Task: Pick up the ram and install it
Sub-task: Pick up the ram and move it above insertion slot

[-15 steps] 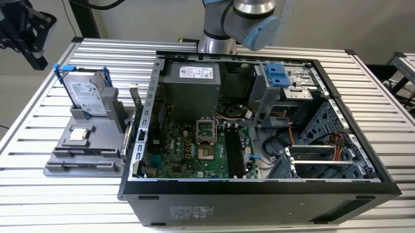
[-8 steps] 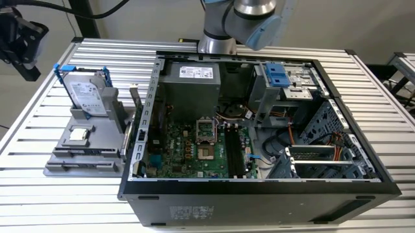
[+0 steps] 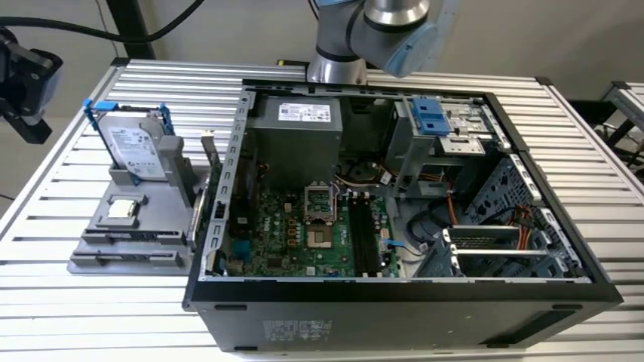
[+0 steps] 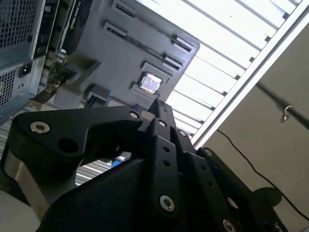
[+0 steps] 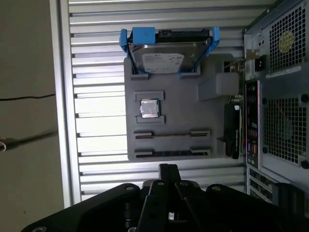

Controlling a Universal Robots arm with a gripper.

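Nothing is done yet: the gripper (image 5: pixel 167 168), fingers closed together and empty, hangs high above the table, well away from the ram (image 5: pixel 172 153), lying ahead in its tray (image 5: pixel 186 113).

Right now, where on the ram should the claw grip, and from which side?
Pinch the ram across its two flat faces, mid-length on the exposed upper edge, coming straight down from above. It appears to stand on edge in a slot of the grey tray, leaving only that edge free.
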